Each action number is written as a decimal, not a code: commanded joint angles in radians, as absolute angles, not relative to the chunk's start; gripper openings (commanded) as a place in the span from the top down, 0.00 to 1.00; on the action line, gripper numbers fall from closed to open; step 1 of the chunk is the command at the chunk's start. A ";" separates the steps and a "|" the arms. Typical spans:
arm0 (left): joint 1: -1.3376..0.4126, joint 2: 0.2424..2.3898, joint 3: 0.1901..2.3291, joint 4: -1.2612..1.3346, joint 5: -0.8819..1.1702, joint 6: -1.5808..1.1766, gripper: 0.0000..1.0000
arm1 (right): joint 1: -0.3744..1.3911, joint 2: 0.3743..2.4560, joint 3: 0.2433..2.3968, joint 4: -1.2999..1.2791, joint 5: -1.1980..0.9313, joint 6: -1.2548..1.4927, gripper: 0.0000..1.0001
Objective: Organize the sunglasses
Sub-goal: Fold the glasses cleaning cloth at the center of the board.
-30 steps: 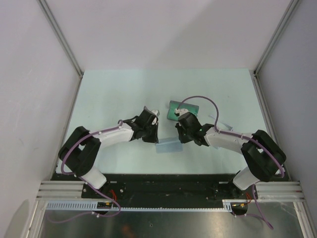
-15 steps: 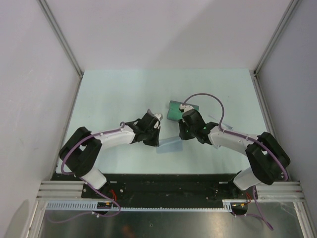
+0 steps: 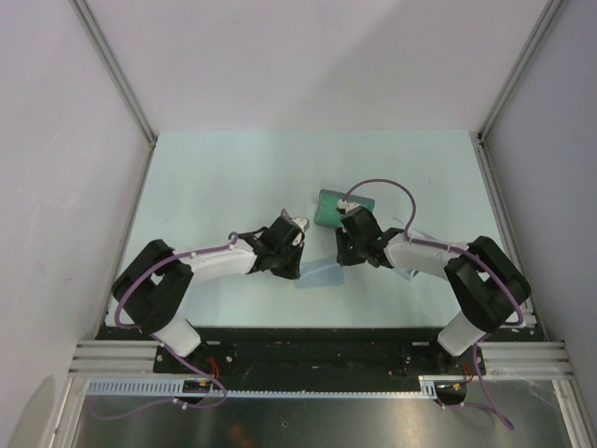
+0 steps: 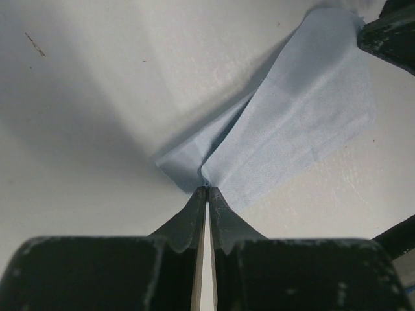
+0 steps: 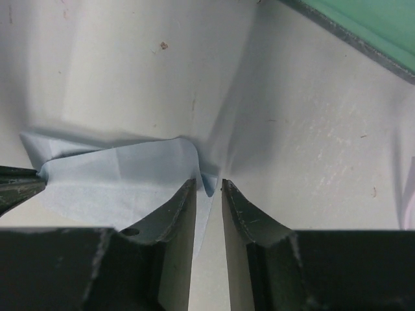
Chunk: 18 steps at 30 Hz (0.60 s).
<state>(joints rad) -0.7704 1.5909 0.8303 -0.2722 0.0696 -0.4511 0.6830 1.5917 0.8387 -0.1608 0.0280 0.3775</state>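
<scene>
A grey-blue cloth [image 3: 317,273] lies on the table between my two grippers. My left gripper [image 3: 297,268] is shut on the cloth's left corner [image 4: 194,170], jaws pressed together, gripper [image 4: 207,189]. My right gripper [image 3: 343,259] is at the opposite corner; its jaws stand a narrow gap apart with the raised cloth corner [image 5: 194,155] between them, gripper [image 5: 209,184]. The sunglasses are not clearly seen; only thin white pieces [image 3: 422,233] show beside the right forearm.
A green rectangular case [image 3: 328,207] with a dark edge lies just behind the right gripper; it also shows in the right wrist view [image 5: 363,26]. Grey walls enclose the table on three sides. The left gripper's tip [image 5: 16,184] shows at the left edge of the right wrist view.
The left gripper barely moved, staying at the cloth's left corner. The right gripper stayed at the cloth's right corner. The cloth is bunched slightly.
</scene>
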 commanded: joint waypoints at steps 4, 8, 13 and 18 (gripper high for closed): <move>-0.781 1.566 0.831 -0.258 0.051 -0.434 0.91 | 0.689 1.629 0.902 -0.100 0.043 0.399 0.72; -0.782 1.565 0.836 -0.256 0.051 -0.436 0.89 | 0.695 1.631 0.908 -0.091 0.064 0.394 0.67; -0.782 1.565 0.841 -0.258 0.054 -0.437 0.89 | 0.693 1.637 0.916 -0.072 0.055 0.385 0.63; -0.782 1.566 0.841 -0.258 0.052 -0.439 0.89 | 0.692 1.686 0.948 -0.086 0.023 0.368 0.67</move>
<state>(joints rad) -0.7742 1.5909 0.8303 -0.2718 0.0624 -0.4511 0.6899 1.6493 0.8974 -0.1143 0.0357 0.3870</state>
